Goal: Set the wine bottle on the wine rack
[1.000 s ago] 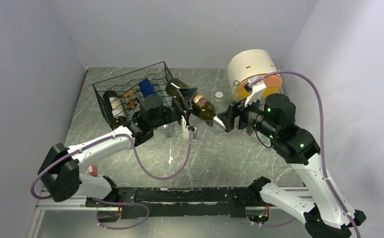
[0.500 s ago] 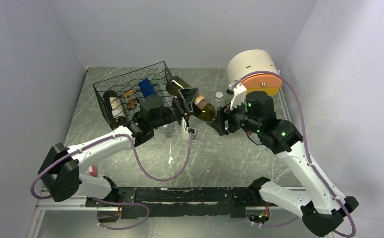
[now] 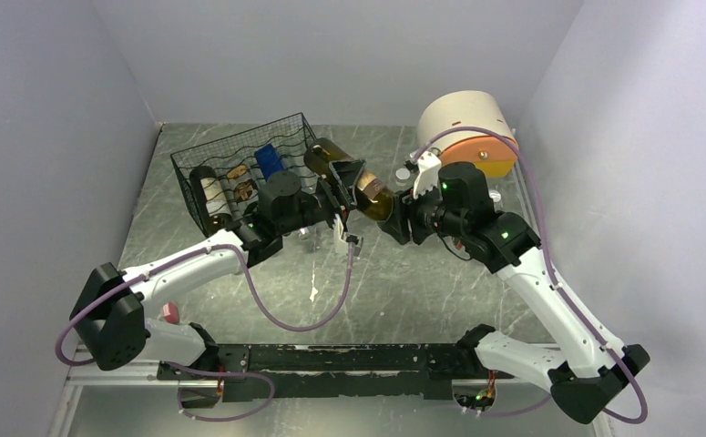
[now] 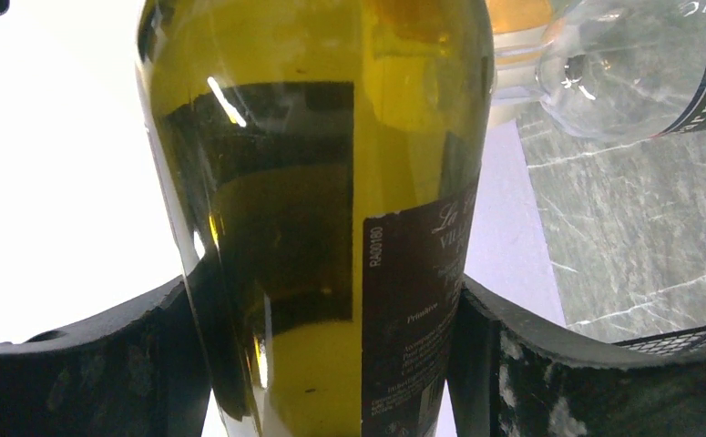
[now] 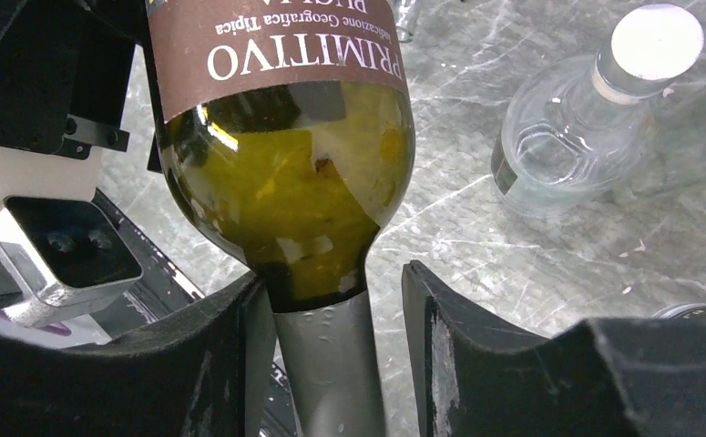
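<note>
A green wine bottle (image 3: 367, 196) with a brown label and grey foil neck hangs tilted in the air, just right of the black wire wine rack (image 3: 205, 157). My left gripper (image 3: 344, 187) is shut on its body; in the left wrist view the bottle (image 4: 331, 182) fills the space between both fingers (image 4: 85, 382). My right gripper (image 3: 400, 223) is open around the neck. In the right wrist view the neck (image 5: 331, 364) lies against the left finger, with a gap to the right finger (image 5: 476, 355).
The rack holds a dark bottle with a white label (image 3: 212, 196) and a blue one (image 3: 270, 162). A clear glass bottle (image 5: 558, 137) lies on the marble table under the grippers. A cream-and-orange drum box (image 3: 465, 132) stands at the back right.
My right arm has moved left toward the bottle, and its open jaws now sit around the neck up to the shoulder. The left gripper and bottle have barely moved.
</note>
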Robot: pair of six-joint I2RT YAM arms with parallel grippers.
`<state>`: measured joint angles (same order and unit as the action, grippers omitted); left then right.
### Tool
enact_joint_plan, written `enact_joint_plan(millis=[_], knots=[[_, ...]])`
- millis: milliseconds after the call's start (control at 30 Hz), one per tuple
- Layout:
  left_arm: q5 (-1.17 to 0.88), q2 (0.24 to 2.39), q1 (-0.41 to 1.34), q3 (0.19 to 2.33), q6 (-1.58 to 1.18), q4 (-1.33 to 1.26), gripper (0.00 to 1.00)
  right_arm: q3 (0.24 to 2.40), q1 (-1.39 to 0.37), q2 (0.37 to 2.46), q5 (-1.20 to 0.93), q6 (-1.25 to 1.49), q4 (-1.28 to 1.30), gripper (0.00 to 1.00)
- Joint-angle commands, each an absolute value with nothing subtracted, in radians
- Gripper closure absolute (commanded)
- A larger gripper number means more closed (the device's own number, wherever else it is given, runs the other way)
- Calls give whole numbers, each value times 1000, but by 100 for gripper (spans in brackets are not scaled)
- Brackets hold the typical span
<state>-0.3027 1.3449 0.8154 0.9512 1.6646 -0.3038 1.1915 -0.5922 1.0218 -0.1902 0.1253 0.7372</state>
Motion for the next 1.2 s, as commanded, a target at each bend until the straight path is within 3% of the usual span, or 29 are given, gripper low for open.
enact_joint_plan(millis=[0, 167, 367, 433, 500, 567, 733, 967, 1167], knots=[[-353, 1317, 828, 1022, 1663, -421, 93, 1189, -591, 1042, -150, 141, 705, 48], [-372, 1307, 830, 1026, 1641, -435, 93, 1192, -591, 1059, -169, 137, 695, 56], [-386, 1291, 830, 1025, 1601, -421, 93, 1192, -591, 1060, -174, 135, 681, 99], [-388, 1289, 831, 1023, 1589, -417, 88, 1193, -590, 1055, -170, 135, 676, 100], [-393, 1287, 830, 1019, 1578, -417, 75, 1197, -590, 1050, -167, 135, 669, 100], [-398, 1286, 831, 1009, 1566, -429, 51, 1201, -591, 1045, -160, 137, 659, 100], [-379, 1292, 831, 970, 1570, -468, 3, 1209, -591, 1020, -108, 158, 621, 100], [-234, 1312, 877, 923, 1563, -563, 1, 1204, -591, 990, -37, 195, 530, 100], [-148, 1273, 908, 913, 1389, -600, 0, 1200, -591, 992, -20, 218, 471, 100]])
